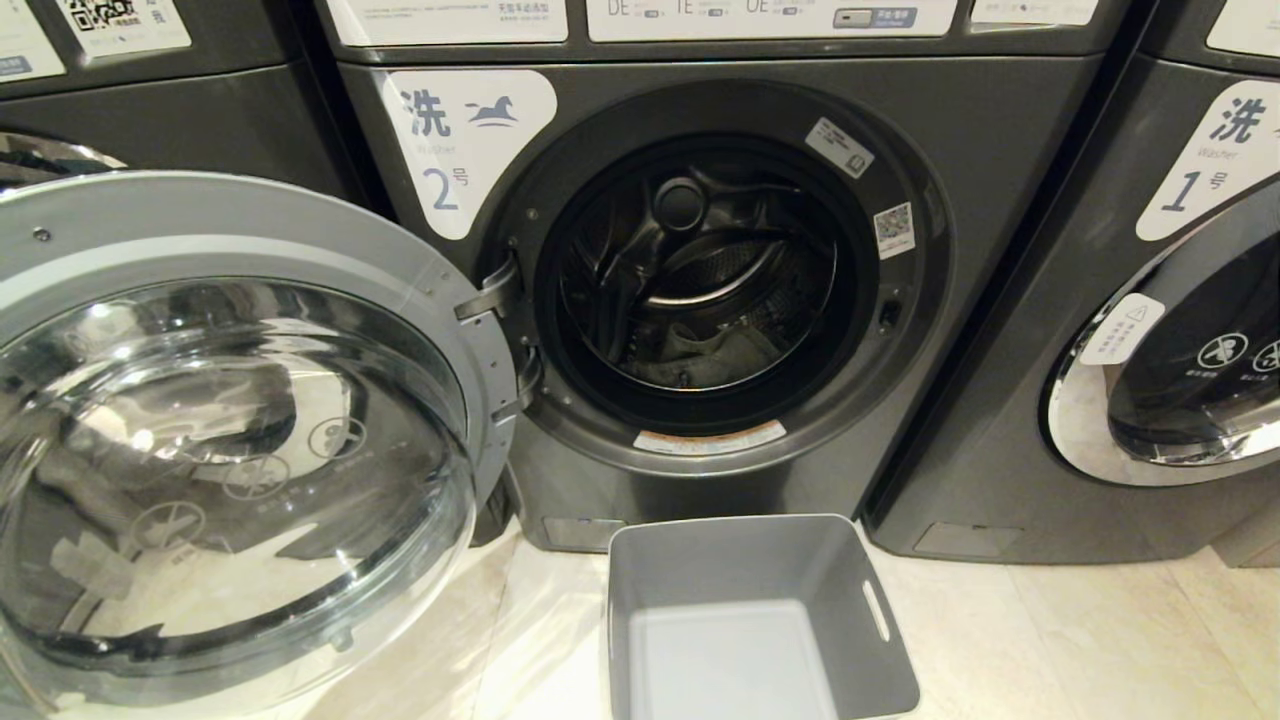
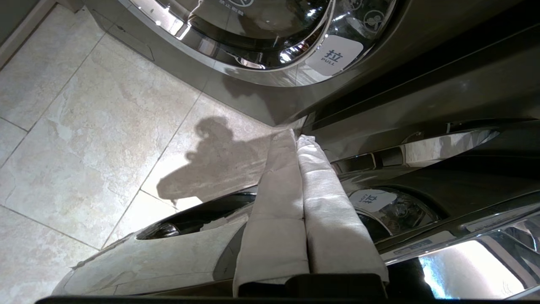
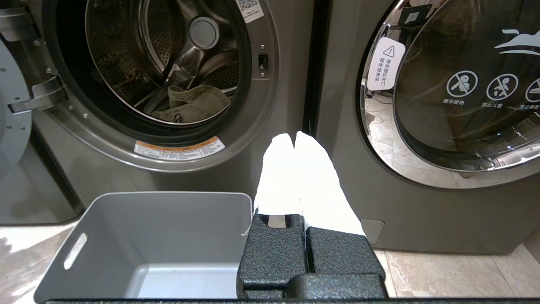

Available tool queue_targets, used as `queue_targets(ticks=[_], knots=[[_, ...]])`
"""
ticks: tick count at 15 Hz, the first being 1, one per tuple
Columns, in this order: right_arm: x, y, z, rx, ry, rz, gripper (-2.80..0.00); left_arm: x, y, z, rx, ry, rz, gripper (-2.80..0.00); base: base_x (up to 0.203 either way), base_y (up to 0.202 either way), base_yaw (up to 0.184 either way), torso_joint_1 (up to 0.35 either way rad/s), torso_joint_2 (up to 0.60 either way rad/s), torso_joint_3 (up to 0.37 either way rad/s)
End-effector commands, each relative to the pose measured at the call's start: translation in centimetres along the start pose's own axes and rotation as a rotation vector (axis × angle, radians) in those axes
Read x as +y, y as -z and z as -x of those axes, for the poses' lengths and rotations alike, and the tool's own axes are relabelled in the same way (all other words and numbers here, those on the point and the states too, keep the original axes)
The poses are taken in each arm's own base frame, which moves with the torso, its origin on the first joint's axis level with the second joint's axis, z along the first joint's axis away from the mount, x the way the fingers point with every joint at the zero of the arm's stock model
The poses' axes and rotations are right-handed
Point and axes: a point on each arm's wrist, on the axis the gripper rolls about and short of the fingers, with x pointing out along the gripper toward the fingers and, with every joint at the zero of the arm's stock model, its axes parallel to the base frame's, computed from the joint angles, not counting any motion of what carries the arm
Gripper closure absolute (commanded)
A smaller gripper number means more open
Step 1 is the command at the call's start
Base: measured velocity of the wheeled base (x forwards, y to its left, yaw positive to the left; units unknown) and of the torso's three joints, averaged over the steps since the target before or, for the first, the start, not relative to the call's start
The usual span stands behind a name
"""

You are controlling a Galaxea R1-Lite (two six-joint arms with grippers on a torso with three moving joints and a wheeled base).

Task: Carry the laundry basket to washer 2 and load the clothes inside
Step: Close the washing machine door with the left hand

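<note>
Tiled floor (image 1: pixel 1050 640); clothes (image 3: pixel 192 103) in drum, beyond jaws

1. Washer 1 (image 1: pixel 1130 330) stands to my right, its chrome-rimmed door (image 1: pixel 1180 370) closed.
2. A white warning sticker (image 1: pixel 1120 328) sits on that door's rim, with round prohibition icons (image 3: pixel 481 86) on the glass.
3. A third machine (image 1: pixel 150 110) stands to my left, a QR label (image 1: pixel 120 22) on its panel.
4. Beige tile floor (image 1: pixel 1050 640) lies under it all.
5. A dark shadow (image 2: pixel 211 169) falls across the tiles.
</note>
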Motion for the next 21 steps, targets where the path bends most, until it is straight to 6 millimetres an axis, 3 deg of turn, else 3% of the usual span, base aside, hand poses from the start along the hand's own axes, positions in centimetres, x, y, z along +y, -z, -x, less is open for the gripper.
queue_targets(ticks=[1, 16, 21], knots=[[0.0, 1.1, -0.1, 0.039, -0.001, -0.001, 0.0, -0.3, 0.2, 0.2, 0.005, -0.002, -0.002, 0.0, 0.0, 0.0, 0.0, 0.0, 0.0, 0.0], [0.0, 1.1, -0.1, 0.039, -0.001, -0.001, 0.0, -1.5, 1.5, 1.4, 0.008, -0.098, -0.047, 0.0, 0.0, 0.0, 0.0, 0.0, 0.0, 0.003], [0.0, 1.1, -0.1, 0.039, -0.001, -0.001, 0.0, -1.6, 1.6, 1.3, 0.012, -0.094, -0.049, 0.0, 0.0, 0.0, 0.0, 0.001, 0.0, 0.161]])
